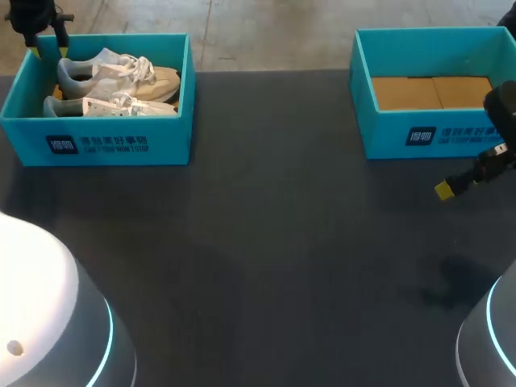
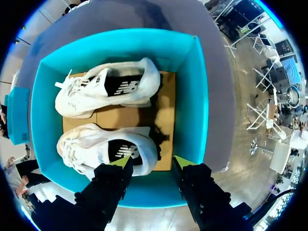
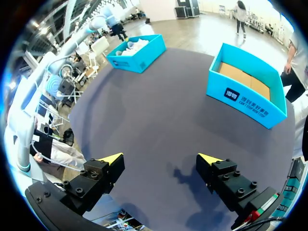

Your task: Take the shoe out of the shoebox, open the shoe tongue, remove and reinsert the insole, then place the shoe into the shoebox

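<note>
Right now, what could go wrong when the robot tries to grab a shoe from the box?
1. The open left gripper hangs over the heel of the nearer white sneaker, close to the blue shoebox wall. A finger might catch the wall instead of the shoe.
2. The second sneaker lies right beside the nearer one, so its laces might snag and get dragged along.

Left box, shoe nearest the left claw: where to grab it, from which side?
Likely the heel collar of that shoe, from above: one finger of the left claw inside the opening, one outside. It sits upright, opening up; the shoebox walls block side approaches.
</note>
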You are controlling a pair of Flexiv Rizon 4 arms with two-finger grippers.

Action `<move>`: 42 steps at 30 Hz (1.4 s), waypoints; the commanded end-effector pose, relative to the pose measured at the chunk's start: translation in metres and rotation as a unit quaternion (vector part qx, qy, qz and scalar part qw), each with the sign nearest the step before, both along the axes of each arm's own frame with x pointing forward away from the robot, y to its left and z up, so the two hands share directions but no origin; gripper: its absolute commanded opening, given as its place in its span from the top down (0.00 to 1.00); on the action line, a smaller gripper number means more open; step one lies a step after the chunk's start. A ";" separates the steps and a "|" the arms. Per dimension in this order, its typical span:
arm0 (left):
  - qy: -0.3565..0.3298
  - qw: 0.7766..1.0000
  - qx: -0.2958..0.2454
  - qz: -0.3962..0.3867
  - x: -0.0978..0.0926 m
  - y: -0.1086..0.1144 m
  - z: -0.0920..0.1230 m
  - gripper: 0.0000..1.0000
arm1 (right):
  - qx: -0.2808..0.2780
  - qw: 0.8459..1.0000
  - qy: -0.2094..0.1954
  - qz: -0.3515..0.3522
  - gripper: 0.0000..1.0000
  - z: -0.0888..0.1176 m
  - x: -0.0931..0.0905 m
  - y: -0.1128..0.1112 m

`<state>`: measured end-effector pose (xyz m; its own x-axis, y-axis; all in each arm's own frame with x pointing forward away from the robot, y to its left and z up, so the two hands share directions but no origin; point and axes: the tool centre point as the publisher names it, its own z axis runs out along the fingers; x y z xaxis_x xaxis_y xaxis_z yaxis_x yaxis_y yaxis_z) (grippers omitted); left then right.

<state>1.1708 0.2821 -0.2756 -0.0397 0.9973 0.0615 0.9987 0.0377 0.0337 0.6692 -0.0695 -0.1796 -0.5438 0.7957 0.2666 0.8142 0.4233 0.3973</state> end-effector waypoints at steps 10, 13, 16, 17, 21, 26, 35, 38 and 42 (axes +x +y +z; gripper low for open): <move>-0.011 1.000 0.010 -0.011 -0.041 -0.001 0.023 0.60 | -0.001 1.000 0.000 -0.001 0.00 -0.001 0.000 0.001; -0.011 1.000 0.010 -0.011 -0.041 -0.001 0.023 0.58 | -0.001 1.000 0.000 -0.001 0.00 -0.001 0.000 0.001; -0.011 1.000 0.010 -0.011 -0.041 -0.001 0.023 0.56 | -0.001 1.000 0.000 -0.001 0.00 -0.001 0.000 0.001; -0.011 1.000 0.010 -0.011 -0.041 -0.001 0.023 0.55 | -0.001 1.000 0.000 -0.001 0.00 -0.001 0.000 0.001; -0.011 1.000 0.010 -0.011 -0.041 -0.001 0.023 0.51 | -0.001 1.000 0.000 -0.001 0.00 -0.001 0.000 0.001; -0.011 1.000 0.010 -0.011 -0.041 -0.001 0.023 0.56 | -0.001 1.000 0.000 -0.001 0.00 -0.001 0.000 0.001; -0.011 1.000 0.010 -0.011 -0.041 -0.001 0.023 0.51 | -0.001 1.000 0.000 -0.001 0.00 -0.001 0.000 0.001; -0.011 1.000 0.010 -0.011 -0.041 -0.001 0.023 0.51 | -0.001 1.000 0.000 -0.001 0.00 -0.001 0.000 0.001; -0.011 1.000 0.009 -0.011 -0.045 -0.002 0.024 0.53 | -0.001 1.000 0.000 -0.001 0.00 -0.001 0.000 0.001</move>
